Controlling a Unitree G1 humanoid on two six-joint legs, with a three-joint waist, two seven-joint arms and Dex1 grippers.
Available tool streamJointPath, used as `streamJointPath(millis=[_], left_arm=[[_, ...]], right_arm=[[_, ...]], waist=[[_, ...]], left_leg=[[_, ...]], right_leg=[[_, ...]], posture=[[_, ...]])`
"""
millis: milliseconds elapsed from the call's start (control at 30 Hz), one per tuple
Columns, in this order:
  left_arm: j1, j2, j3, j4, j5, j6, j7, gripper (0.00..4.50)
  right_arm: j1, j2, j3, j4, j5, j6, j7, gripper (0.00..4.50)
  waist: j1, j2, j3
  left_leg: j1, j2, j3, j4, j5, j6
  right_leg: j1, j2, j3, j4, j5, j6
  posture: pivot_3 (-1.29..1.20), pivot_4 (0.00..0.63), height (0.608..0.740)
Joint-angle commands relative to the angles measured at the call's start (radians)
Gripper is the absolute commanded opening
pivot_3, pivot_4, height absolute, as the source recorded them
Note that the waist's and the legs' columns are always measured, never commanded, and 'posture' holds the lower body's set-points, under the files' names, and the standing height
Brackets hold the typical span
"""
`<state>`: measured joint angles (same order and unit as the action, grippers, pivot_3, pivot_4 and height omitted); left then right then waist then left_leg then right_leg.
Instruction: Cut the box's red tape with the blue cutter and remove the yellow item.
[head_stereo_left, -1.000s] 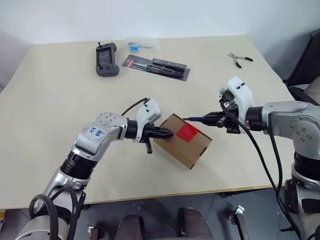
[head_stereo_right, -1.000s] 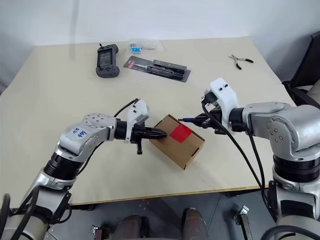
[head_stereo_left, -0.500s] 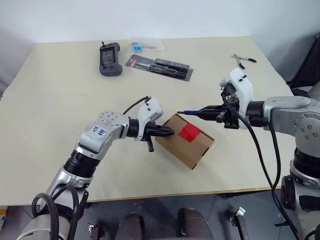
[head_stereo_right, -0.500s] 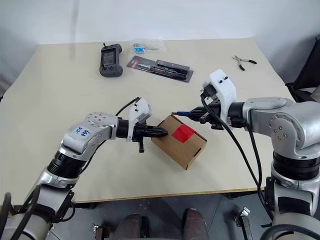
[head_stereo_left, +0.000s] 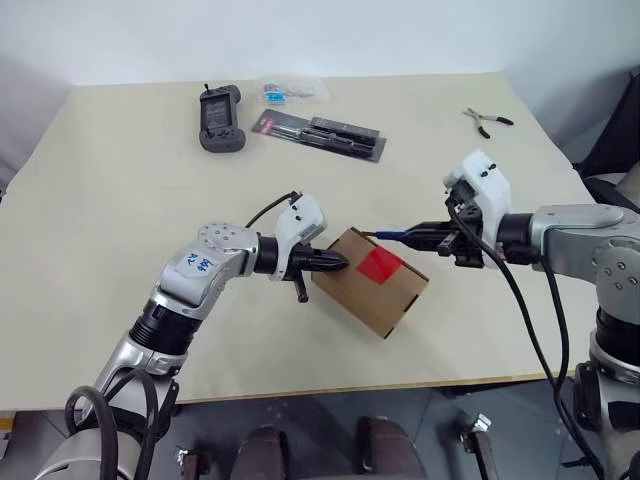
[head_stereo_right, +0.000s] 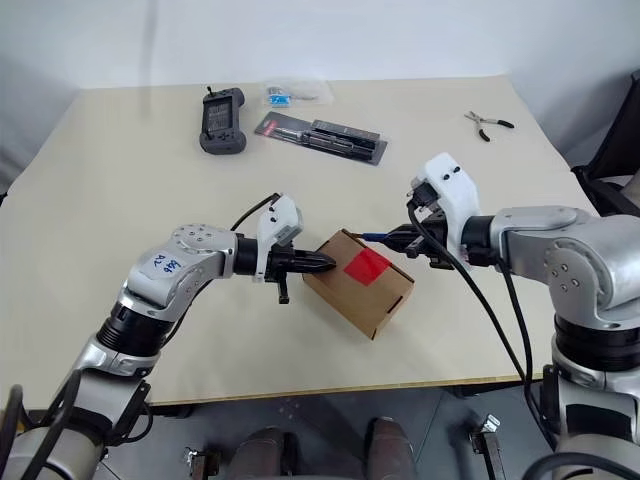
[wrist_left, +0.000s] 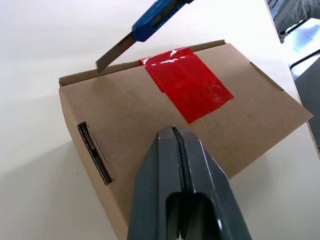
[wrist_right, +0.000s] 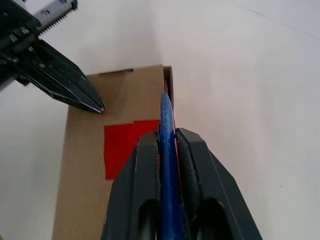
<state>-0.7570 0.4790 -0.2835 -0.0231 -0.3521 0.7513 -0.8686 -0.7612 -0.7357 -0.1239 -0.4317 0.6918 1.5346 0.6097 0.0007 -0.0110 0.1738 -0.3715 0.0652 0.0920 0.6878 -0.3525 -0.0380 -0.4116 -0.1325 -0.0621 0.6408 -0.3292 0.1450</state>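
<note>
I'm at a big pale beige table (head_stereo_left: 120, 200) with a plain white wall (head_stereo_left: 300, 35) behind its far edge. Grey floor (head_stereo_left: 330, 410) shows under the near edge. Something dark, maybe a chair (head_stereo_left: 615, 130), stands by the table's right side. Light is even and soft.

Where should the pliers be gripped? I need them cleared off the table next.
Judging from the head views, the pliers lie flat near the table's far right corner, handles spread toward the right edge. Coming from above, across both handles just behind the pivot, looks best; they are too small to tell more.
</note>
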Motion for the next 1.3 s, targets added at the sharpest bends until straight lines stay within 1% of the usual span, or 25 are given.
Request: streamJointPath(millis=[33, 333, 433, 700, 833, 900, 1000, 1167, 1300], left_arm=[[0.004, 0.0, 0.009, -0.001, 0.016, 0.005, 0.005, 0.0], [0.001, -0.004, 0.009, 0.004, 0.026, 0.003, 0.015, 0.0], [0.001, -0.001, 0.003, 0.002, 0.03, 0.022, 0.021, 0.0], [0.007, 0.008, 0.0, -0.004, 0.039, 0.039, 0.032, 0.0], [0.011, 0.008, -0.003, -0.002, 0.041, 0.036, 0.037, 0.0], [0.013, 0.006, -0.006, -0.001, 0.043, 0.033, 0.039, 0.0], [0.007, 0.001, -0.019, 0.006, 0.055, 0.032, 0.043, 0.0], [-0.028, 0.033, -0.103, 0.009, 0.08, 0.095, -0.014, 0.0], [-0.064, 0.056, -0.176, 0.008, 0.107, 0.116, -0.061, 0.0]], right_arm=[[0.009, -0.03, -0.038, -0.049, 0.015, 0.006, -0.009, 0.22], [0.044, -0.071, -0.035, -0.087, 0.038, 0.032, -0.003, 0.22], [0.049, -0.079, -0.053, -0.092, 0.056, 0.042, 0.001, 0.22], [0.092, -0.189, -0.08, -0.121, 0.101, 0.068, 0.034, 0.22], [0.102, -0.21, -0.086, -0.128, 0.116, 0.075, 0.032, 0.22], [0.104, -0.209, -0.091, -0.134, 0.127, 0.079, 0.024, 0.22], [0.102, -0.18, -0.098, -0.134, 0.147, 0.08, 0.0, 0.22], [0.105, -0.103, -0.076, -0.15, 0.199, 0.08, -0.068, 0.22], [0.095, -0.082, -0.066, -0.136, 0.236, 0.08, -0.121, 0.22]], waist=[[0.0, 0.0, 0.0], [0.001, 0.0, 0.0], [0.002, 0.0, 0.0], [0.015, 0.0, 0.0], [0.025, 0.0, 0.0], [0.026, 0.0, 0.0], [0.025, 0.0, 0.0], [0.024, 0.0, 0.0], [0.022, 0.0, 0.0]], left_leg=[[0.0, 0.0, 0.0, 0.0, 0.0, 0.0], [0.0, 0.0, 0.0, 0.0, 0.0, 0.0], [0.0, 0.0, 0.0, 0.0, 0.0, 0.0], [0.0, 0.0, 0.0, 0.0, 0.0, 0.0], [0.0, 0.0, 0.0, 0.002, 0.0, 0.001], [0.0, 0.0, 0.0, 0.003, -0.001, 0.001], [0.0, 0.0, 0.0, 0.003, -0.001, 0.001], [0.0, 0.0, 0.0, 0.005, -0.001, 0.002], [0.0, 0.0, 0.0, 0.004, 0.0, 0.002]], right_leg=[[0.0, 0.0, 0.0, 0.0, 0.0, 0.0], [0.0, 0.0, 0.0, 0.0, 0.0, 0.0], [0.001, 0.0, 0.0, -0.001, 0.0, 0.0], [0.002, 0.0, 0.0, -0.003, 0.0, 0.0], [0.002, 0.0, 0.0, -0.004, 0.0, -0.001], [0.003, 0.0, 0.0, -0.004, 0.0, -0.001], [0.003, 0.0, 0.0, -0.003, 0.001, -0.001], [0.003, 0.0, 0.0, -0.003, 0.001, -0.002], [0.003, 0.0, 0.0, -0.003, 0.001, -0.002]], posture=[[0.0, 0.15, 0.74], [0.0, 0.15, 0.74], [0.0, 0.15, 0.74], [0.0, 0.15, 0.74], [0.0, 0.15, 0.74], [0.0, 0.15, 0.74], [0.0, 0.15, 0.74], [0.0, 0.15, 0.74], [0.0, 0.15, 0.74]])
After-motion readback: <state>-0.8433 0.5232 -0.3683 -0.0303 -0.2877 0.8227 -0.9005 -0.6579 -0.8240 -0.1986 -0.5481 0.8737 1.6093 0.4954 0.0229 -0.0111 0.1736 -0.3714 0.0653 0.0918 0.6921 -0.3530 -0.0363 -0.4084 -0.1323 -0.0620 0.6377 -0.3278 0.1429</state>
